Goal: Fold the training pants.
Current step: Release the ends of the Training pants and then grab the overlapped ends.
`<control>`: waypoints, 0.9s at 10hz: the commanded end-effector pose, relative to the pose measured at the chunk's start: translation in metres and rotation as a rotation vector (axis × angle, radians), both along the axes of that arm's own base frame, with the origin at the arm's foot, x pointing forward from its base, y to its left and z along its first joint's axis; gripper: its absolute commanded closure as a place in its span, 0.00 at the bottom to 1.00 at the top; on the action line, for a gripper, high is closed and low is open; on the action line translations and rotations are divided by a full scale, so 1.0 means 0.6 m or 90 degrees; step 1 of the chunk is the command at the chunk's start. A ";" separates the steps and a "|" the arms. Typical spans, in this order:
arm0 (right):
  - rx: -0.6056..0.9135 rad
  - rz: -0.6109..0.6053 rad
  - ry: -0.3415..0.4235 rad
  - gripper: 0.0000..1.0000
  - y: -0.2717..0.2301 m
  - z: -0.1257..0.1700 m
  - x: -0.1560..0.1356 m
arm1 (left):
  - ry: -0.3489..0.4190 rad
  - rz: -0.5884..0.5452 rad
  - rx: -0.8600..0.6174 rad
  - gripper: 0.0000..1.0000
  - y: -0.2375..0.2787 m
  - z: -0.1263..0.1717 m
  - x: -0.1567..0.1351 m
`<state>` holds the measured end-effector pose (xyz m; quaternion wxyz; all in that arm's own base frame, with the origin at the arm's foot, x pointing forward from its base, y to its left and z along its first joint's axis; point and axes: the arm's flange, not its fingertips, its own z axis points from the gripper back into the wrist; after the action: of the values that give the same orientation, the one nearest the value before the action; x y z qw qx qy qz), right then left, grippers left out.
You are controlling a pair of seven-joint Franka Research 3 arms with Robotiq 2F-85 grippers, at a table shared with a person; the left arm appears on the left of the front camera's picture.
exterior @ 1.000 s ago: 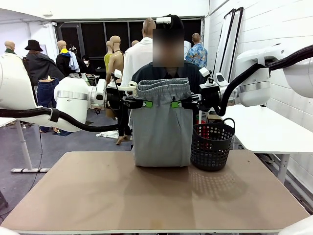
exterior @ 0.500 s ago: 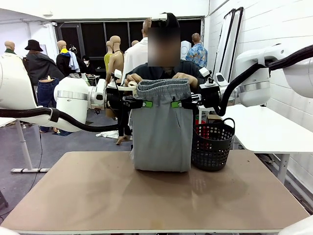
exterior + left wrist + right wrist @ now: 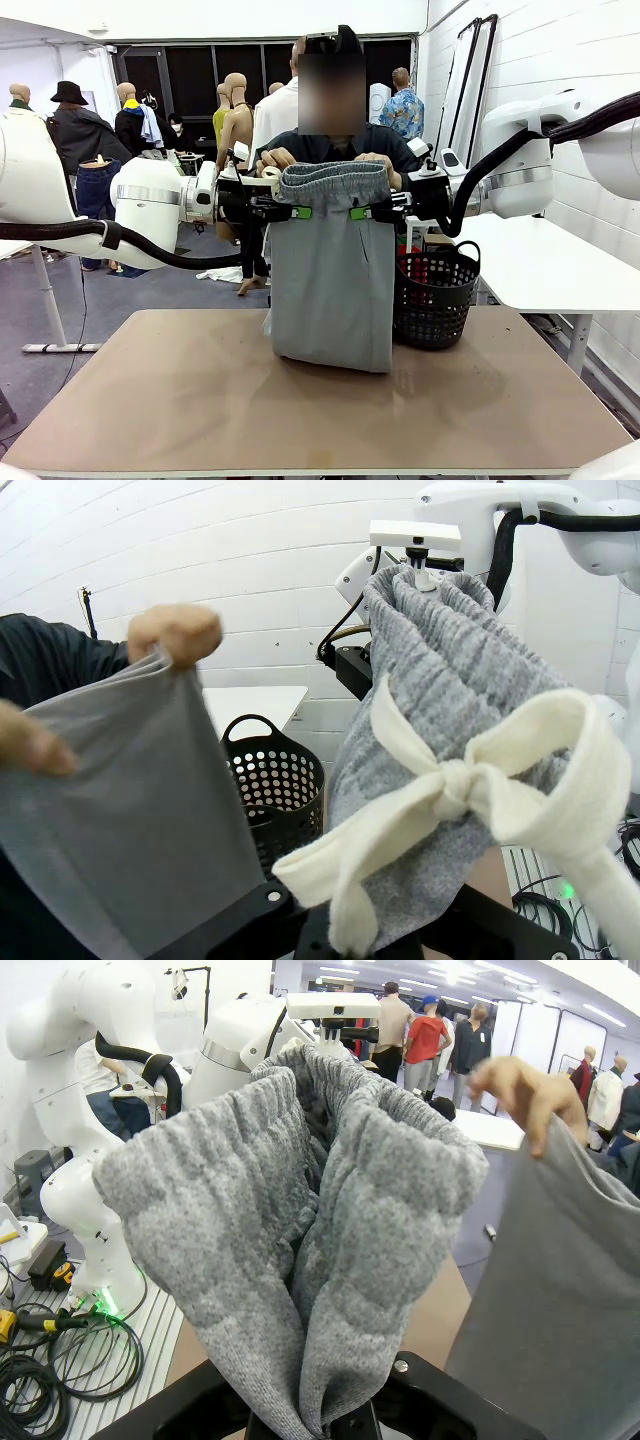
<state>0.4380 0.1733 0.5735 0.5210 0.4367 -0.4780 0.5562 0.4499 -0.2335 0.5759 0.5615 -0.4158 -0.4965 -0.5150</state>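
Observation:
The light grey training pants [image 3: 330, 285] hang in a fold over the far side of the table, their gathered waistband [image 3: 334, 180] on top. My left gripper [image 3: 298, 212] is shut on the waistband's left end and my right gripper [image 3: 360, 212] on its right end, both at the same height. In the left wrist view the waistband [image 3: 440, 670] and its white drawstring bow [image 3: 455, 780] are close up. The person's hands [image 3: 279, 158] hold a grey layer behind the waistband, which shows as a fabric sheet [image 3: 120, 810] and as a sheet [image 3: 560, 1290] under a hand [image 3: 520, 1085].
A black mesh basket [image 3: 435, 295] stands on the table's far right, just right of the hanging pants. The brown table [image 3: 300, 410] stretches bare toward me. A white table [image 3: 540, 260] stands to the right, behind it.
The person's hands have come up behind the waistband and taken hold of a layer. The hanging fold's lower edge has swung lower, toward me. Both grippers stay where they were.

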 end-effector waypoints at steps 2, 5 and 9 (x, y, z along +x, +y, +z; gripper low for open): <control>0.005 0.000 -0.001 1.00 0.000 0.004 -0.002 | -0.006 0.000 -0.003 1.00 0.000 0.004 -0.003; 0.005 0.000 -0.001 1.00 0.000 0.004 -0.002 | -0.006 0.000 -0.003 1.00 0.000 0.004 -0.003; 0.005 0.000 -0.001 1.00 0.000 0.004 -0.002 | -0.006 0.000 -0.003 1.00 0.000 0.004 -0.003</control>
<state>0.4380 0.1733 0.5736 0.5210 0.4367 -0.4780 0.5562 0.4499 -0.2335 0.5759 0.5615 -0.4158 -0.4965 -0.5150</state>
